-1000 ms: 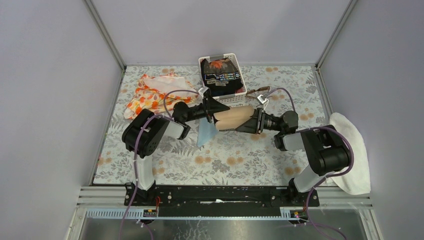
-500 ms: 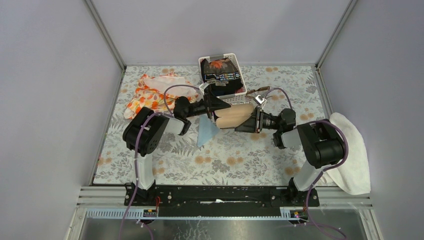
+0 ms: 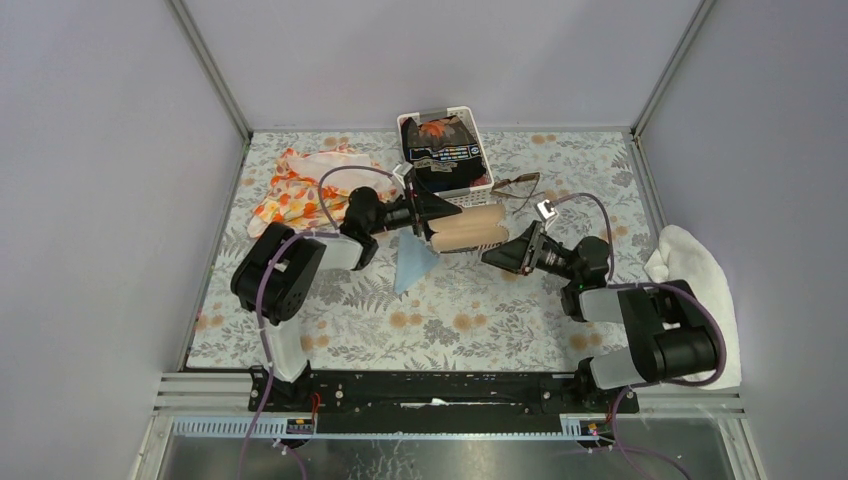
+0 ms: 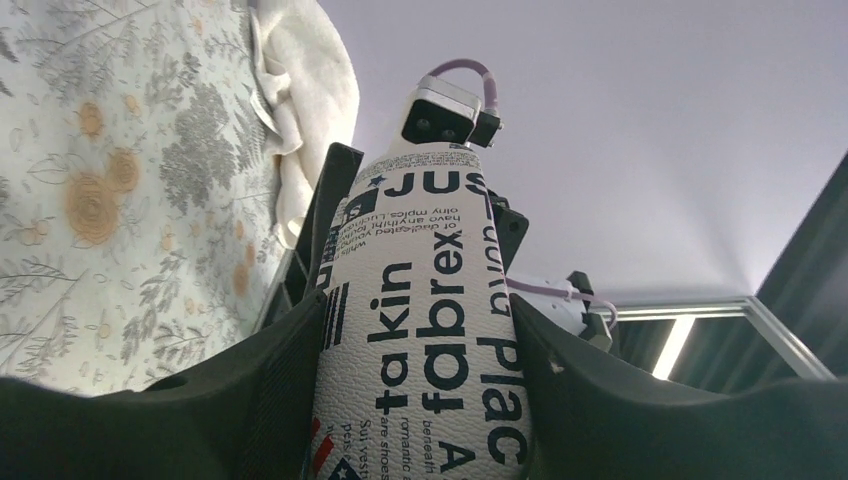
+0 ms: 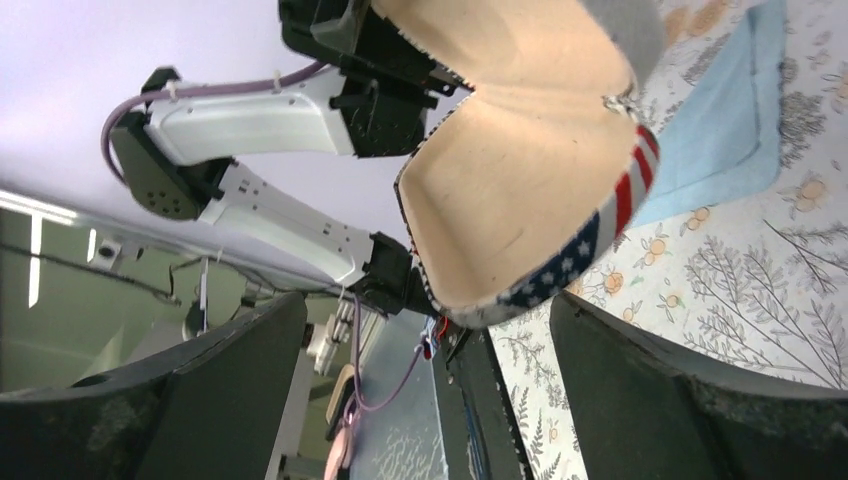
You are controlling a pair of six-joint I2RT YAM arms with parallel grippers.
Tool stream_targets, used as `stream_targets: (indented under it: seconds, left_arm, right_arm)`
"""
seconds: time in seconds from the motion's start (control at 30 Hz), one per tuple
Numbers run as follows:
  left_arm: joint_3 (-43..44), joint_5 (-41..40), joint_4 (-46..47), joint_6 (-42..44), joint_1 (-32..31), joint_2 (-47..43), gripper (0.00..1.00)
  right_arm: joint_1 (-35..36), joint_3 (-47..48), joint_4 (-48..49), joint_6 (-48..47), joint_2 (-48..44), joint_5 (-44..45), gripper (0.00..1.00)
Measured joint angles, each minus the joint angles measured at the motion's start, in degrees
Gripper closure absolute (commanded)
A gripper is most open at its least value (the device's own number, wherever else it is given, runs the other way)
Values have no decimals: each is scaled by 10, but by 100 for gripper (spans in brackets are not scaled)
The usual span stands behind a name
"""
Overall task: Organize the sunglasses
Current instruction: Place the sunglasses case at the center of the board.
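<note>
Pebbled leatherette case (image 4: 420,330); smooth blue cloth (image 3: 412,266); matt floral tablecloth (image 3: 470,312).

Sunglasses (image 3: 517,185) right of basket (image 3: 462,200), behind case (image 3: 468,229).

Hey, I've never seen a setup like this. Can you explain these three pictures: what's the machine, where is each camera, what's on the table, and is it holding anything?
These are two small robot arms bolted at the near edge of a flower-patterned table. The wide picture looks down from above and behind them, with the left arm on the left and the right arm on the right. The other two pictures come from a camera on each wrist, looking out along the jaws. The left arm's jaws are closed on a white case with printed lettering, seen close up in the left wrist picture. The right arm's jaws stand open and empty, facing the case's open end. On the table lie the sunglasses beside a white basket, a light blue cloth, an orange-patterned cloth and, at the right edge, a white towel.
</note>
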Motion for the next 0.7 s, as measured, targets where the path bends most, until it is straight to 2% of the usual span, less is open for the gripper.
stream_targets:
  seconds: [0.23, 0.5, 0.6, 0.7]
  left_arm:
    - [-66, -66, -37, 67, -6, -54, 100]
    - [-113, -146, -27, 88, -56, -67, 100]
    - [-117, -157, -15, 87, -67, -67, 100]
    - [-123, -163, -5, 82, -73, -67, 100]
  right_arm:
    - [19, -63, -100, 55, -111, 159, 0]
    - [77, -70, -312, 71, -264, 353, 1]
    - [81, -70, -360, 77, -274, 402, 12]
    - [83, -70, -401, 84, -270, 432, 34]
